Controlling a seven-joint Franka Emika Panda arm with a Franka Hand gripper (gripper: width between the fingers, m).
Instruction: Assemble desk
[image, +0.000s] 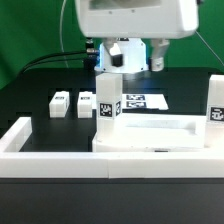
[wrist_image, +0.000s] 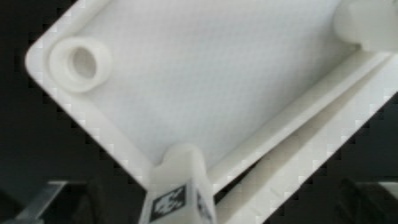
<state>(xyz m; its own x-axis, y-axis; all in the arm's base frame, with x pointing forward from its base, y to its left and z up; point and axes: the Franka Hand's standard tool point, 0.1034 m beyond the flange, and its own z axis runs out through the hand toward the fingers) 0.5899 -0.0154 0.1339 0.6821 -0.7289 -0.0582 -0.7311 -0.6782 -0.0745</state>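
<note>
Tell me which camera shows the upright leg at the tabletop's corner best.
The exterior view. It shows the upright leg full length, its tag facing the camera, standing at the tabletop's corner on the exterior view's left. The wrist view looks down along the leg, so only its foreshortened lower part shows.

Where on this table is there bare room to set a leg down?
Bare table between the marker board and the lone leg on the exterior view's right; also on that view's left of the two lying legs. Crowded around the standing leg under the claw.
</note>
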